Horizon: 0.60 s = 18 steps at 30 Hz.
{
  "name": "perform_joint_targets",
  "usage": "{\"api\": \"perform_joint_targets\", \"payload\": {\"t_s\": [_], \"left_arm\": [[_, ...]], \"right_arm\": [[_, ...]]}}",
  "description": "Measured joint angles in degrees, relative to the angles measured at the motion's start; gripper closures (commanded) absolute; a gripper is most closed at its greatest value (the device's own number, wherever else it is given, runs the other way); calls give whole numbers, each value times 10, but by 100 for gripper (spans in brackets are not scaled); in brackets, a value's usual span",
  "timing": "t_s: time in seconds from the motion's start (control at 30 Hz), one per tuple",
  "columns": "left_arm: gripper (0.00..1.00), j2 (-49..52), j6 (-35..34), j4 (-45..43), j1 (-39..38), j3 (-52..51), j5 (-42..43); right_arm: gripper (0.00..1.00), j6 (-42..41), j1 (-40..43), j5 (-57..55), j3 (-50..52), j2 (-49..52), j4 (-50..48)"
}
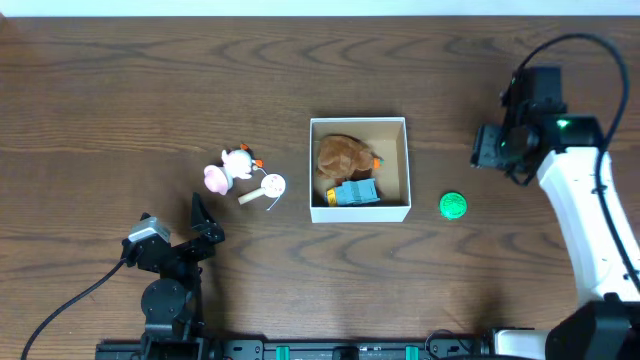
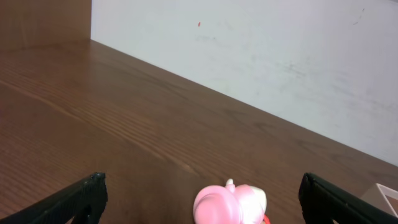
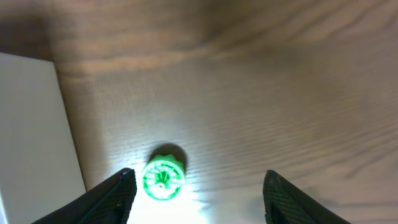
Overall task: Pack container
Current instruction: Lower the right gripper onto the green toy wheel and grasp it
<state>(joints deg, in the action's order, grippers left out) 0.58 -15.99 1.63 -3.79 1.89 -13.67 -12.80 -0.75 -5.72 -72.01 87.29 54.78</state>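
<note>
Dark wood table point(image 1: 120, 90): left gripper point(image 1: 205, 222) open and empty near a pink toy point(image 1: 225, 170); container point(image 1: 360, 122) mid-table, holding a brown plush point(image 1: 342, 155) and a blue toy point(image 1: 356, 192); green disc point(image 1: 453, 205) just beside it; right gripper point(image 3: 202, 196) open, empty, near the disc

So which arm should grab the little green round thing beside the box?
Right. The right pincer, open, faces the small green round plastic disc just ahead of it. The left pincer is across the white-walled cardboard box, by the pink-and-white toy figure.
</note>
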Motion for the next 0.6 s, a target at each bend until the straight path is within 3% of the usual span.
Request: {"api": "perform_joint_targets", "payload": {"t_s": [0.17,0.6], "left_arm": [[2,0,0,0,0,0,0],[2,0,0,0,0,0,0]], "right_arm": [[20,-22,0,27,83,2,-56],[18,-17,-2,75,192,4,-160]]}}
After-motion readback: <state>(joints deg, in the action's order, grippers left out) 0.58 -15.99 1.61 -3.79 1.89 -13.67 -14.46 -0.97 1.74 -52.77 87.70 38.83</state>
